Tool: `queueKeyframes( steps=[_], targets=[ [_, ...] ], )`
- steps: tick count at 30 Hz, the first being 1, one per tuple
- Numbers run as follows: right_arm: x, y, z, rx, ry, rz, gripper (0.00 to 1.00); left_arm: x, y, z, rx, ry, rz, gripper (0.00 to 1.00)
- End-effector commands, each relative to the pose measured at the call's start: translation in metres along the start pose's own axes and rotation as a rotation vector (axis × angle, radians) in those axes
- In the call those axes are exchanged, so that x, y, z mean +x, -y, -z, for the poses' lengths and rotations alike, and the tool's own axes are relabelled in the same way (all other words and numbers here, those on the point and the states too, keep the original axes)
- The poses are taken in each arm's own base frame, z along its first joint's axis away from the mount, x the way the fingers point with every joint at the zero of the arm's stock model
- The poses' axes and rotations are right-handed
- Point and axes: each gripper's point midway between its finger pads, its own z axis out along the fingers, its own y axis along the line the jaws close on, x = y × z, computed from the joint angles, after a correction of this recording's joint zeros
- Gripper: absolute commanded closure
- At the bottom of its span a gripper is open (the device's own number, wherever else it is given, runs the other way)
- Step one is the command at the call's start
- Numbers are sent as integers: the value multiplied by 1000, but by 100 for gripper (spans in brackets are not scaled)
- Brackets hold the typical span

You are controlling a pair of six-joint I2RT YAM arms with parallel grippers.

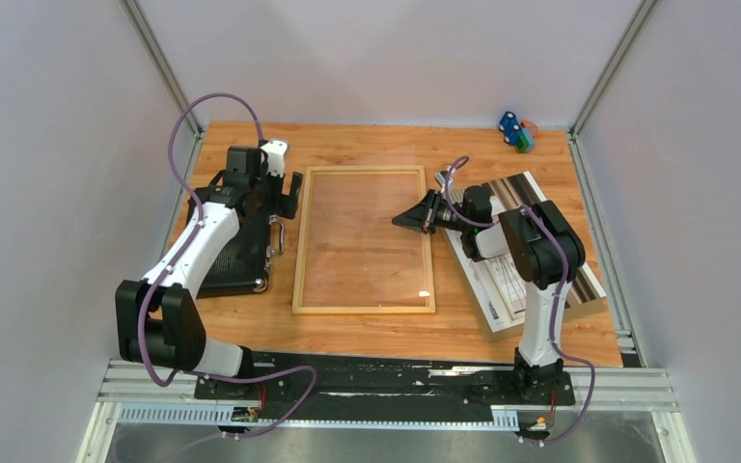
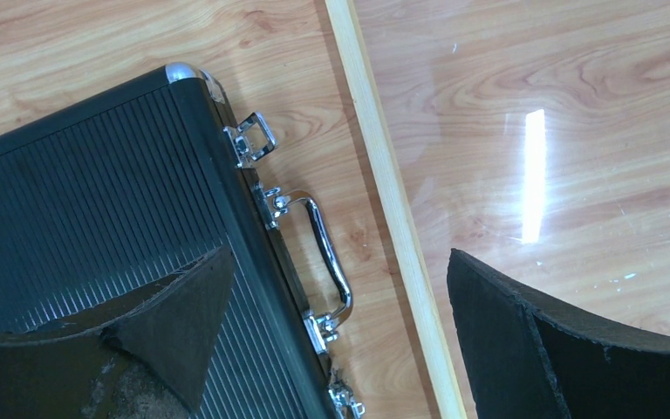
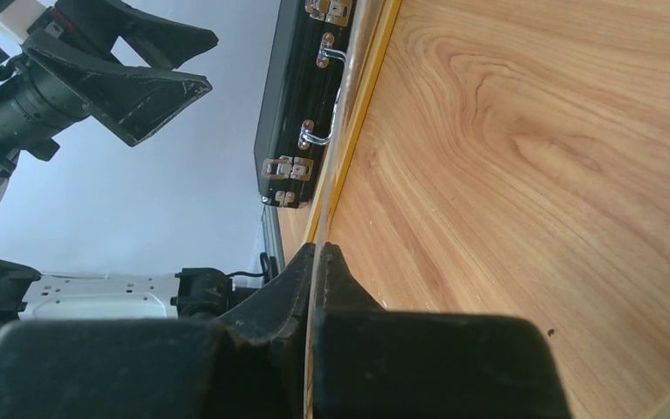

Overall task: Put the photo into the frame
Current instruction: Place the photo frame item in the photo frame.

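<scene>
Right gripper (image 1: 397,221) pinches a thin clear sheet above the frame; the photo (image 1: 504,282) lies just right of it, long sides at an angle. Left gripper (image 2: 340,262) (spread wide) hovers over the left rail

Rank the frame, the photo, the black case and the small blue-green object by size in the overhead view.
Largest: frame
Next: photo and black case, unranked, both partly hidden
Smallest: blue-green object
</scene>
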Motion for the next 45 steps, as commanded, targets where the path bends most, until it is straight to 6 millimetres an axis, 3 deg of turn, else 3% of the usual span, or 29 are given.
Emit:
queueKeyframes(
  steps=[1, 21, 45],
  targets=[
    [-8, -7, -4, -27, 15, 11, 100, -9, -1, 4, 2, 49, -15, 0],
    [-11, -15, -3, -34, 26, -115, 100, 31, 19, -30, 112, -93, 31, 0],
    [-17, -28, 0, -67, 70, -190, 100, 36, 20, -36, 117, -113, 39, 0]
  ],
)
